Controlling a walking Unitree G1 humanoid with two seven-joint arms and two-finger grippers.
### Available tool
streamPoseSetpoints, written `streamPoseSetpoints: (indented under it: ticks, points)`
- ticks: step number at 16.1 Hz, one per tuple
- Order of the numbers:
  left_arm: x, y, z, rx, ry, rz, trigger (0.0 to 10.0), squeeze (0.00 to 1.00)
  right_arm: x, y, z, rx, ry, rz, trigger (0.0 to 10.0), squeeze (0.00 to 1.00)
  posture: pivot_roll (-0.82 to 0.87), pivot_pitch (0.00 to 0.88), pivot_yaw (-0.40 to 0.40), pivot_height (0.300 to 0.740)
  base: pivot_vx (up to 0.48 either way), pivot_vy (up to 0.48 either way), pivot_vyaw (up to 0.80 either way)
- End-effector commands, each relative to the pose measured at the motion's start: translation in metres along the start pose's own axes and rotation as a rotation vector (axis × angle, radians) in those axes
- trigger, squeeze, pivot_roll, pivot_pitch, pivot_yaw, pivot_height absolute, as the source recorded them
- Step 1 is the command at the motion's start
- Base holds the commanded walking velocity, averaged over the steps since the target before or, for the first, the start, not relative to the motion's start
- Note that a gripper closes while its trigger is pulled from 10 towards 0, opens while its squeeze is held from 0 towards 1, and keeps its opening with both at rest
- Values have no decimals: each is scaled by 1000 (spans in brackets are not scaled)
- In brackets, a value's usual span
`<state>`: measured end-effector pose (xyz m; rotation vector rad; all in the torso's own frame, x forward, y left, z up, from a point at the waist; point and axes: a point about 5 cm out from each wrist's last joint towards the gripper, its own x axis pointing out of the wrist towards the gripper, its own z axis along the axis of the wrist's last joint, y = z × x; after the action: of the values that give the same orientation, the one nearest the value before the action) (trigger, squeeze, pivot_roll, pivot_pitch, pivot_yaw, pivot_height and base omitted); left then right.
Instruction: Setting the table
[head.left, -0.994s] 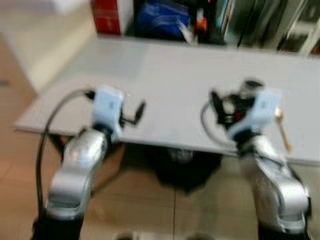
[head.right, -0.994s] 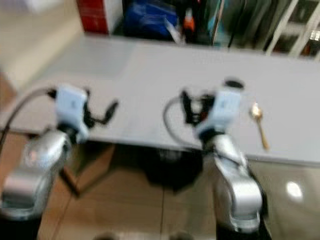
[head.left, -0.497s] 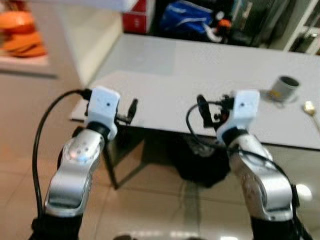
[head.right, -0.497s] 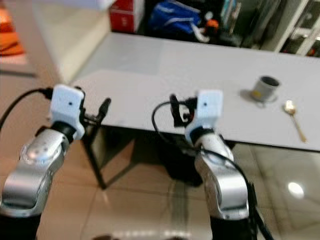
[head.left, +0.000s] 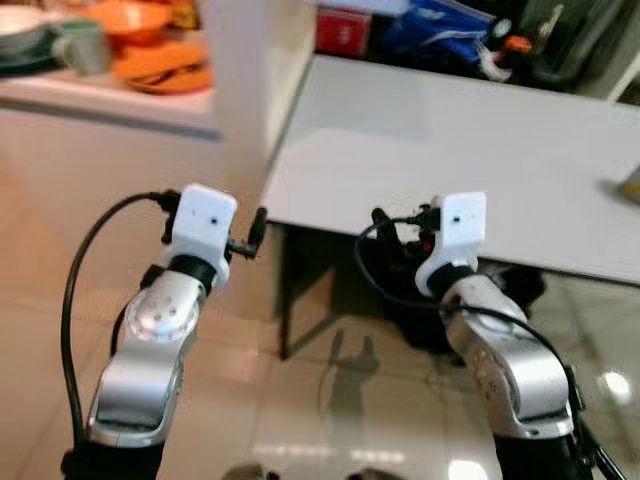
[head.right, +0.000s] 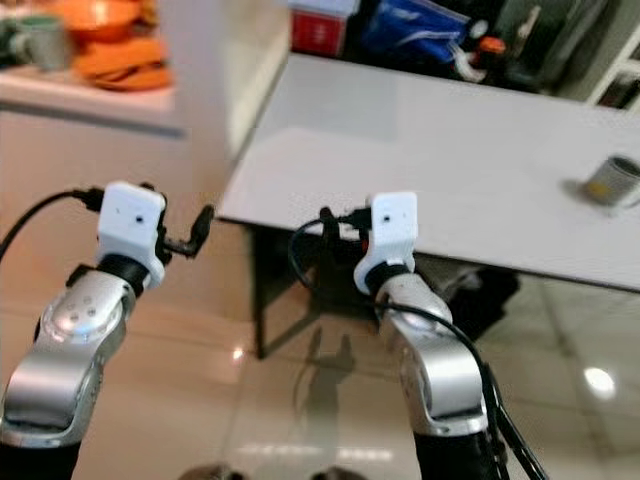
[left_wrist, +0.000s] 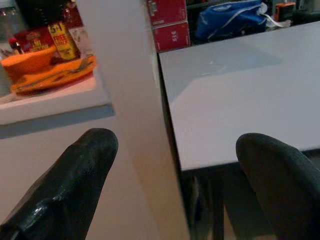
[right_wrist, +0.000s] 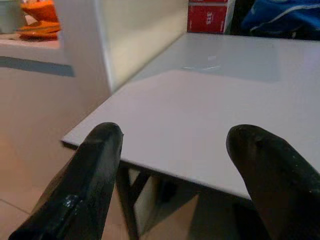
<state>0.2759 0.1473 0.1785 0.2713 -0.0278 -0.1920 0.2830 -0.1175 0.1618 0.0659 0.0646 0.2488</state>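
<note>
Table (head.right: 470, 170); "FREE" on bottle (left_wrist: 62, 39).

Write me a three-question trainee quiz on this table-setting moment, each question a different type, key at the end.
1. True or false: the left tool is holding an orange plate.
2. Multiple choice: the grey mug stands on a) the white counter, b) the grey table, c) the floor.
3. Fill in: the stacked orange dishes sit on the white ____ to the robot's left.

Key
1. False. Its fingers are spread apart with nothing between them; the right tool is likewise open.
2. b, toward the right of the grey table.
3. counter
</note>
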Motion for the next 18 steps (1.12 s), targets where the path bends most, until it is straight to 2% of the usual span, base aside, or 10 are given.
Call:
streamPoseSetpoints:
  ticks: [1,4,10,18]
  points:
    - [0,-7,8,12,-32,-25,10000,0,-1,-4,-1,11,9,-14,10000,0,81,67,-83,740,0,480,0]
    - [0,-5,12,33,-47,-24,10000,0,-2,-2,-1,40,5,-26,10000,0,84,69,-71,740,0,480,0]
    - [7,1,23,38,-96,2,10000,0,-3,-11,7,74,-43,-72,10000,0,83,70,-61,740,0,480,-788]
    - [13,8,26,26,-124,28,10000,0,6,-17,20,42,-94,-79,10000,0,84,31,-49,740,0,480,-788]
